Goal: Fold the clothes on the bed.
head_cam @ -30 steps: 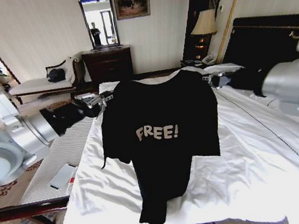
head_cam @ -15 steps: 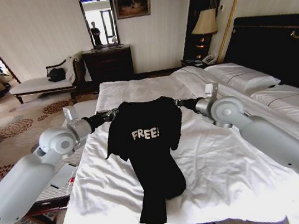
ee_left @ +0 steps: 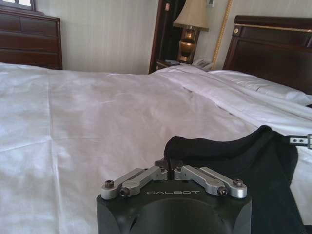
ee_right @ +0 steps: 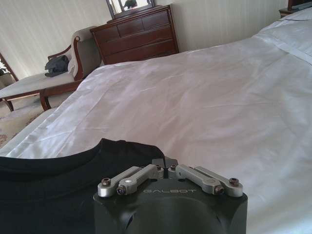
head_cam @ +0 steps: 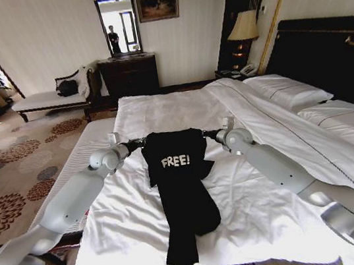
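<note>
I have one black garment (head_cam: 180, 192) on the bed (head_cam: 294, 201), and both my arms are stretched out over the sheets to its far end. Its long axis runs near to far down the middle of the bed: the collar end points away from me toward the far side, the hem lies close to the near edge. The white "FREE!" lettering (head_cam: 175, 161) faces me, right way up, across the raised upper part.

My left gripper (head_cam: 136, 142) is clamped shut on the garment's left shoulder; in the left wrist view the fingers (ee_left: 168, 168) meet on a fold of the black cloth. My right gripper (head_cam: 208, 134) is likewise pinched onto the right shoulder, the cloth bunched against its closed fingers (ee_right: 163, 165) in the right wrist view. Between the two grips the top edge is drawn fairly straight from left to right, just above the sheet.

Below the lettering the fabric narrows into one long rumpled strip lying flat on the white sheet.
</note>
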